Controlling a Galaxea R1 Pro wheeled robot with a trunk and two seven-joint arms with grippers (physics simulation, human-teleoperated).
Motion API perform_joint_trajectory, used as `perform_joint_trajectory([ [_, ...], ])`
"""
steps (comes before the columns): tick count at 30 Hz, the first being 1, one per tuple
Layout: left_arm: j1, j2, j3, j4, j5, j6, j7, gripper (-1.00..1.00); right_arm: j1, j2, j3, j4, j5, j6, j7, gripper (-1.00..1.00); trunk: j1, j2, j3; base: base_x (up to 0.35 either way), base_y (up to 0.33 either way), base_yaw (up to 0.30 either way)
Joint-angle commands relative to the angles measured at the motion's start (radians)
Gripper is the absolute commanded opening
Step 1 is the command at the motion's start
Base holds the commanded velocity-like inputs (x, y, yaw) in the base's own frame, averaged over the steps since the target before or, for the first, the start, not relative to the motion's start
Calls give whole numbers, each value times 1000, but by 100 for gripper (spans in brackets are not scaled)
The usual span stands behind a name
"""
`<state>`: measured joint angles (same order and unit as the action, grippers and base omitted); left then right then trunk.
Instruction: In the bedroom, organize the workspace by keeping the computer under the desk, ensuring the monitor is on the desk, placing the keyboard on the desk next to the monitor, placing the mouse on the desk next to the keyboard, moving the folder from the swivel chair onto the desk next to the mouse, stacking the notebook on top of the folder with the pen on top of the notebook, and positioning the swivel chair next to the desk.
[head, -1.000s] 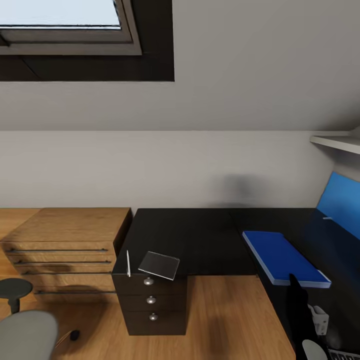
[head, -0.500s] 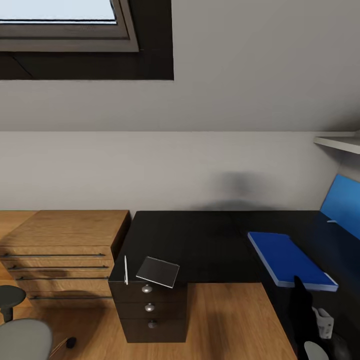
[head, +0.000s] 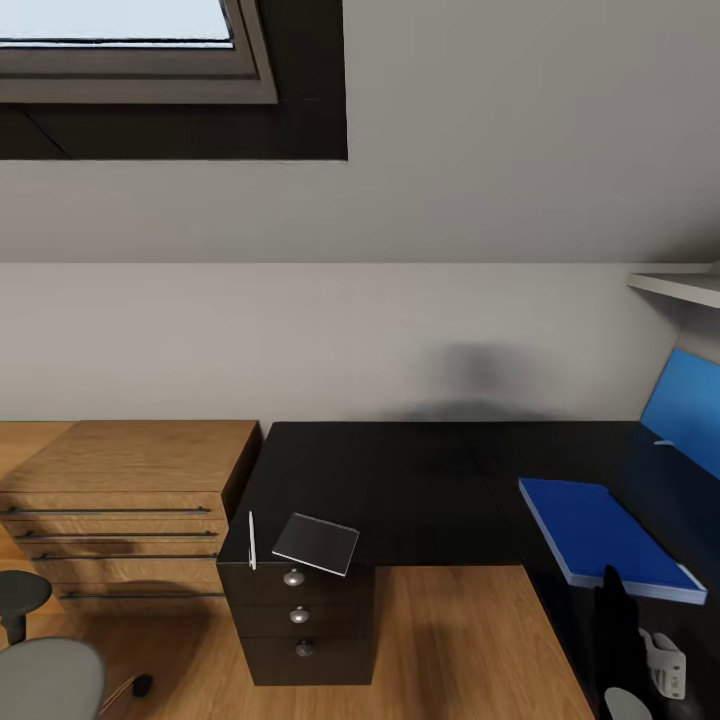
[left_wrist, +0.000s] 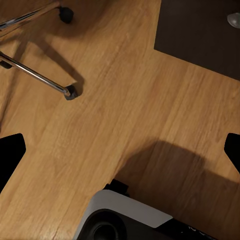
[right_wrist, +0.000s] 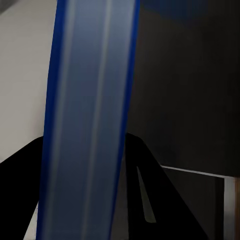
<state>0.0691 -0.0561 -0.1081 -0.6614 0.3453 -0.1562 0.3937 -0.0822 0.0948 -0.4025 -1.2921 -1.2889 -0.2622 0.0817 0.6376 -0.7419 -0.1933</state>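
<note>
Nearest to us, the right gripper (right_wrist: 85, 200) has its black fingers (right_wrist: 20, 170) closed on the edge of the folder (right_wrist: 85, 115), whose pale spine between two bright blue covers runs up the right wrist view. In the head view we see that same folder (head: 605, 535) as a flat blue rectangle with a thin white edge, held over the right wing of the desk (head: 420, 480), with the dark gripper (head: 612, 612) at its near end.

The left wrist view gives us what the head view lacks: light wood floor (left_wrist: 115, 100) with visible grain, the chrome legs and black castors of the swivel chair (left_wrist: 35, 75), and the two black tips of the left gripper (left_wrist: 120, 150) standing wide apart at either side of that picture, holding nothing.

In the head view, the chair's grey seat (head: 45, 680) sits at lower left. On the matte black desk corner above the dark drawer unit (head: 300, 620) with round silver knobs lie the notebook (head: 316, 543), slightly overhanging the edge, and the thin white pen (head: 251, 540) just beside it. To their left stands a light-wood cabinet (head: 130, 480). Beyond lie the grey sloped wall, the monitor's blue screen and the dark-framed skylight (head: 150, 70).
</note>
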Motion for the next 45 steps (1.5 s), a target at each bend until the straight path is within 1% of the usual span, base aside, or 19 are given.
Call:
perform_joint_trajectory([
  [1,0,1,-6,-1,11,-5,6,100,-1,1,-1,1,-3,-2,7,-100,0,-1,-1,0,0,0],
  [7,0,1,-6,-1,11,-5,6,100,-2,0,-1,4,14,-4,7,-100,0,-1,-1,0,0,0],
  [16,0,1,-5,-2,12,-5,6,100,-2,0,-1,4,16,-5,6,-100,0,-1,-1,7,0,0],
  [22,0,1,-7,-4,12,-5,5,100,-2,0,0,4,16,-5,6,-100,0,-1,-1,176,0,0],
  [26,0,-8,-24,-39,12,-4,8,100,-2,0,0,4,16,-5,6,-100,0,-1,-1,32,0,0],
  [31,0,-13,-35,-52,12,-2,14,100,-2,0,-1,4,16,-5,6,-100,19,-36,-17,5,0,0],
  [45,0,-18,-38,-55,12,0,11,100,-2,1,-1,4,15,-5,6,-100,73,-134,-61,0,0,0],
])
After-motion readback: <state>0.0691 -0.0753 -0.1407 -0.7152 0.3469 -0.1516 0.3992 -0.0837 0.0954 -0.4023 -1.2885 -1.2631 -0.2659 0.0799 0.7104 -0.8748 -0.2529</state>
